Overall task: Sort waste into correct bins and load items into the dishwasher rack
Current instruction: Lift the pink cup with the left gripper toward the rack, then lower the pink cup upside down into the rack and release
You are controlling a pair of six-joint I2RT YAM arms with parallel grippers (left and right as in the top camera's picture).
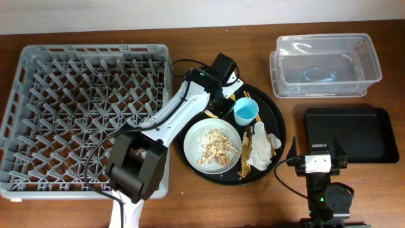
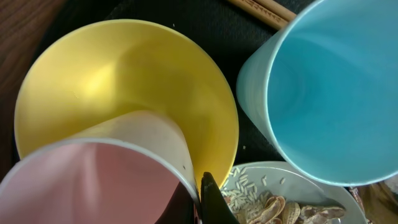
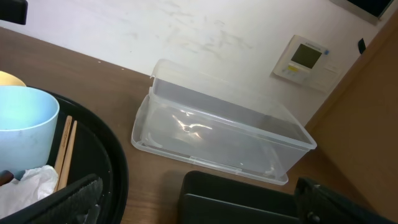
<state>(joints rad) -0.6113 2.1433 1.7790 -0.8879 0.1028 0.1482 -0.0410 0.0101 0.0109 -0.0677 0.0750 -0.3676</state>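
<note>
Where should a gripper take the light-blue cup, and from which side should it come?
Best the rim of the light-blue cup, from straight above, one finger inside and one outside. It stands upright, mouth open, and the yellow bowl and plate stand close beside it, so a sideways grasp looks cramped.

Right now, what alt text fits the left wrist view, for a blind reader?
A pink cup fills the lower left, in front of a yellow bowl, with a blue cup at right. Above lie chopsticks; below, a plate with scraps.
</note>
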